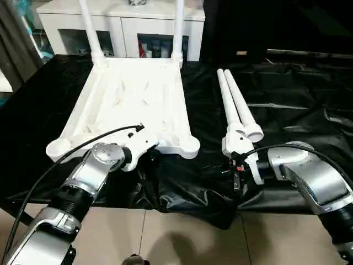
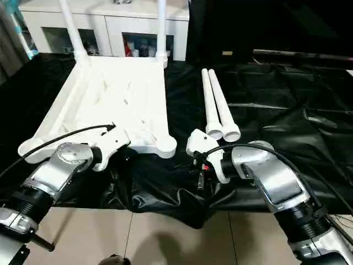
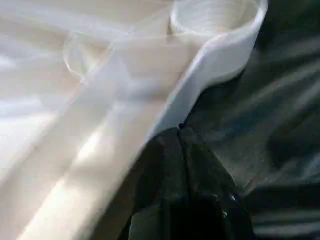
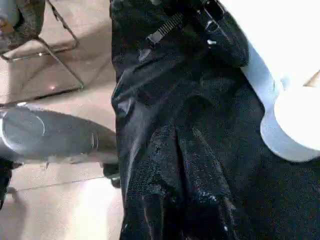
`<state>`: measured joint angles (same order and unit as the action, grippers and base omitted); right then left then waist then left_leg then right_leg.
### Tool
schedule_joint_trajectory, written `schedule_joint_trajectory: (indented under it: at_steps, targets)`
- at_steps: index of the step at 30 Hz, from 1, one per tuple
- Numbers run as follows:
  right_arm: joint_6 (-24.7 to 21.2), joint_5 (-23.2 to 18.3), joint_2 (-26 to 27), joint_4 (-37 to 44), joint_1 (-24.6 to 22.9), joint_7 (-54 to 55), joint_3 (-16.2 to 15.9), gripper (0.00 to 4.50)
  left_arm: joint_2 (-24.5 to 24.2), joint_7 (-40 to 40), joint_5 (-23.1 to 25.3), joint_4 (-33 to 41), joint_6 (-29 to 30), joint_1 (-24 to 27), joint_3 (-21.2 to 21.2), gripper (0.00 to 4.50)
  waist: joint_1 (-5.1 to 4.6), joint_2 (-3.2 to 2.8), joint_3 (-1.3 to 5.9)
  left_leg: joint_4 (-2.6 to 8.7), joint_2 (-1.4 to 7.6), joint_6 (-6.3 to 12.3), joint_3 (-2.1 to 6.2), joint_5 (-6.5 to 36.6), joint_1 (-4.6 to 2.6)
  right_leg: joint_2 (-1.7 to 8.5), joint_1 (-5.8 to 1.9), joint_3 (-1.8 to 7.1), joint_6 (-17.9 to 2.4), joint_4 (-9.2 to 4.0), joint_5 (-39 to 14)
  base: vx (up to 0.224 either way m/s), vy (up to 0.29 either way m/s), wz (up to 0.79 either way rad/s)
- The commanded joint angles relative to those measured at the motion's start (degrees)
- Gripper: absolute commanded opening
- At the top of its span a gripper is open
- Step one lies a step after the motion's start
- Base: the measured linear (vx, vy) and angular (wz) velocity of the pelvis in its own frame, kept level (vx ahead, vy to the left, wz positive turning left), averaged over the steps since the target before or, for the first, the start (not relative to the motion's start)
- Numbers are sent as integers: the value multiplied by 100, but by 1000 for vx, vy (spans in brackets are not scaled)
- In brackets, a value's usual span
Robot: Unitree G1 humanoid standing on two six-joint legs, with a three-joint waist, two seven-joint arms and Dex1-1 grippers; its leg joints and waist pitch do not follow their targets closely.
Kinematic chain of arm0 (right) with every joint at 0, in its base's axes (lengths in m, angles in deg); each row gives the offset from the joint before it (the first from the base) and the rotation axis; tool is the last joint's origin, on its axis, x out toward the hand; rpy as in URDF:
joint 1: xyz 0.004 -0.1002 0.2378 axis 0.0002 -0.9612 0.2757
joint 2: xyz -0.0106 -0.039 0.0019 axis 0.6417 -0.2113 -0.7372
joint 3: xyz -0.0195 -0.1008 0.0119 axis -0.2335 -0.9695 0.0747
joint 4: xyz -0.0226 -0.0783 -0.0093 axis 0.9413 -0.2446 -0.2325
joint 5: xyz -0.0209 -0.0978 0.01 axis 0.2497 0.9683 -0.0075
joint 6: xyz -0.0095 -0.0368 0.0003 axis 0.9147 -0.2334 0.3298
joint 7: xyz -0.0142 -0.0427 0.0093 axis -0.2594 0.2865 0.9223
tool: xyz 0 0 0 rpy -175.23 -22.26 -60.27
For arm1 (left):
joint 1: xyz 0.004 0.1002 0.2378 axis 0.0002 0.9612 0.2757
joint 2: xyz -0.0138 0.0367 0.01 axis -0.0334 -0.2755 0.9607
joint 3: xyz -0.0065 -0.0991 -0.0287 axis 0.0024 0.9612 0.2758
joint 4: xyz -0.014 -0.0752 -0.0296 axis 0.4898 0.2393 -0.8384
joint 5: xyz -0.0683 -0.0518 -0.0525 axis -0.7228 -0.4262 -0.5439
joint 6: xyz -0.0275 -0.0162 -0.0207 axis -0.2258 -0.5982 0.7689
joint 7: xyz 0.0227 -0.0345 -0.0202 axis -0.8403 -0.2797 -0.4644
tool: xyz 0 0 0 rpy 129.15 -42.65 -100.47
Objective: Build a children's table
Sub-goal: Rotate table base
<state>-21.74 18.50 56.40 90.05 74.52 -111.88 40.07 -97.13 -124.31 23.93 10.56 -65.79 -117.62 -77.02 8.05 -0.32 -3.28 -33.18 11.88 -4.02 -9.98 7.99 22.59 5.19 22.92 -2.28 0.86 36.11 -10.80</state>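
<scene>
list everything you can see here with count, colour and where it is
table top: 1, white, upside down on the black-draped work table, left of centre
fitted legs: 2, white, standing up from the top's far corners
loose legs: 2, white, lying side by side to the right of the top
black cover: 1, black, draped over the work table
cabinet: 1, white, behind the work table
left gripper: 1, black fingers, shut, at the top's near edge
right gripper: 1, black fingers, shut, by the loose legs' near ends
</scene>
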Motion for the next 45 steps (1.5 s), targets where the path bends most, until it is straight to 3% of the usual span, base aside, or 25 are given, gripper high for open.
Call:
schedule_joint_trajectory:
  at_steps: [1, 4, 11, 18, 20, 23, 25, 26, 27, 28, 29, 30, 31, 32, 33, 34, 35, 37, 38, 39, 40, 41, 43, 44, 45]
  targets:
    - [-16, -180, 63, 162, 5, 212, 328, 5, 114, -6, -375, 565, 72, 82, 273, 0, -11, -67, 440, 367, 109, -245, 44, 1937, -151, 226, -200, 143, -1227, -445, -1036, 0, 0, 0]
    - [-25, -285, 358, 235, -146, 812, 768, 5, 467, 546, -923, 1302, 220, 427, 909, 0, -12, -61, 425, 364, 105, -197, 24, 1849, -129, 215, -204, 138, -1309, -439, -882, 0, 0, 0]
    - [-113, 43, 1641, 222, -861, 3366, 1920, 5, 1404, 2992, -822, 2871, 452, 1704, 2298, 0, -162, -41, 390, 381, 45, -265, 27, 2122, -138, 162, -160, 118, -689, -595, -2015, 0, 0, 0]
    - [911, 513, 2236, 373, -1753, 4515, 2135, 5, 1915, 3725, -100, 3639, -443, 3025, 2192, 0, -248, -54, 384, 426, 76, -194, 39, 2141, -110, 128, -124, 133, -396, -653, -1903, 0, 0, 0]
    - [1145, 545, 2292, 387, -1886, 4565, 2135, 5, 1989, 3791, -98, 3663, -599, 3163, 2121, 0, -259, -8, 358, 447, 78, -190, 36, 2311, -119, 139, -111, 127, -271, -696, -2226, 0, 0, 0]
    - [1273, 438, 2465, 496, -2103, 4657, 2256, 5, 2007, 3880, 128, 3760, -782, 3434, 1838, 0, -337, 4, 302, 462, 55, -229, 81, 3435, -318, 105, -77, 61, 73, -850, -3504, 0, 0, 0]
    - [1187, 299, 2506, 599, -2188, 4623, 2327, 5, 1966, 3745, 208, 3808, -744, 3626, 1668, 0, -488, -77, 179, 420, 4, -179, 121, 4328, -629, -59, -76, -224, 166, -1092, -4289, 0, 0, 0]
    - [1186, 268, 2515, 608, -2196, 4612, 2339, 30, 1988, 3704, 144, 3822, -691, 3651, 1681, 0, -488, -77, 179, 420, 4, -179, 121, 4328, -629, -59, -76, -224, 166, -1092, -4289, 36, 33, -19]
    - [1200, 252, 2531, 621, -2204, 4644, 2366, 38, 2062, 3684, 17, 3866, -572, 3694, 1742, 0, -579, -159, 98, 522, 71, -149, 177, 4783, -679, -120, -272, -440, 116, -1116, -4046, 36, 33, -19]
    - [1202, 187, 2547, 600, -2183, 4663, 2412, 43, 2156, 3716, -89, 3911, -423, 3719, 1815, 42, -676, -158, 84, 738, 193, -146, 235, 5236, -516, -107, -568, -489, 31, -797, -3491, 39, 39, -27]
    - [1201, 179, 2548, 597, -2181, 4662, 2415, 43, 2160, 3720, -92, 3913, -413, 3720, 1819, 42, -642, -223, 93, 865, 266, -142, 255, 5417, -400, -48, -754, -388, -37, -430, -2987, -13, 12, -26]
    - [1199, 147, 2546, 577, -2166, 4654, 2420, 57, 2168, 3753, -72, 3912, -395, 3722, 1824, 42, -592, -205, 101, 1082, 390, -119, 207, 5734, -322, -9, -876, -280, -129, 25, -2365, -13, 12, -26]
    - [1269, 170, 2518, 537, -2157, 4671, 2386, 72, 2173, 3813, -16, 3910, -448, 3740, 1809, 48, -637, -19, 41, 756, 217, -117, 98, 5355, -585, 41, -514, -127, -169, -524, -3242, 0, 0, 0]
    - [1269, 170, 2518, 537, -2157, 4671, 2386, 81, 2173, 3813, -16, 3910, -448, 3740, 1809, 61, -637, -19, 41, 756, 217, -117, 98, 5355, -585, 41, -514, -127, -169, -524, -3242, 34, -61, 0]
    - [1337, 146, 2476, 484, -2138, 4640, 2362, 84, 2196, 3896, 65, 3923, -534, 3775, 1752, 76, -613, 115, 47, -139, -231, 9, -55, 3301, -811, 454, -200, -17, 80, -1338, -5835, 34, -61, 0]
    - [1372, 184, 2445, 460, -2110, 4616, 2342, 102, 2202, 3936, 101, 3945, -556, 3797, 1695, 90, -562, 186, 130, 56, -126, 150, 72, 2170, -197, 574, -776, 69, 124, -1130, -5705, 85, -25, -23]
    - [1375, 193, 2432, 451, -2081, 4586, 2332, 102, 2203, 3964, 134, 3972, -552, 3812, 1646, 90, -492, 120, 176, 160, -94, 116, 86, 1949, -190, 532, -800, 62, 101, -1093, -5375, 137, -4, -25]
    - [1371, 199, 2418, 477, -2050, 4562, 2291, 127, 2218, 3981, 175, 4018, -544, 3848, 1578, 113, -509, 102, 261, 357, -30, 206, 86, 1751, -381, 155, -643, -7, -413, -826, -3139, 112, -7, -9]
    - [1370, 198, 2417, 479, -2049, 4560, 2289, 134, 2219, 3982, 177, 4020, -543, 3850, 1575, 127, -509, 102, 261, 357, -30, 206, 86, 1751, -381, 155, -643, -7, -413, -826, -3139, 99, -9, 15]
    - [1352, 168, 2410, 502, -2046, 4499, 2231, 134, 2239, 3989, 198, 4014, -534, 3860, 1554, 127, -563, 22, 309, 385, 23, 378, 104, 1758, -444, 76, -625, -34, -875, -687, -2132, 99, -9, 15]
    - [1351, 167, 2409, 502, -2047, 4496, 2229, 146, 2240, 3989, 199, 4013, -534, 3860, 1554, 135, -581, -2, 318, 388, 35, 435, 110, 1884, -475, 47, -598, -24, -1080, -644, -1852, 115, 3, 10]
    - [1363, 180, 2392, 510, -2056, 4463, 2186, 158, 2248, 3996, 202, 4004, -532, 3862, 1552, 139, -597, 5, 343, 380, 36, 471, 110, 1859, -490, 35, -611, -17, -1182, -617, -1627, 150, 20, 7]
    - [1374, 196, 2359, 530, -2067, 4437, 2126, 171, 2268, 4013, 208, 4007, -532, 3875, 1542, 157, -609, 2, 479, 296, -36, 811, 123, 959, -472, -30, -752, -26, -1400, -460, -150, 167, 26, 7]
    - [1377, 189, 2341, 543, -2057, 4426, 2107, 178, 2278, 4027, 220, 4023, -530, 3888, 1529, 167, -609, 2, 479, 296, -36, 811, 123, 959, -472, -30, -752, -26, -1400, -460, -150, 175, 44, 4]
    - [1384, 222, 2300, 542, -2033, 4405, 2064, 178, 2282, 4049, 231, 4041, -530, 3901, 1512, 167, -602, 23, 540, 191, -143, 1321, 150, 19, -421, -89, -857, -59, -1355, -362, 751, 175, 44, 4]
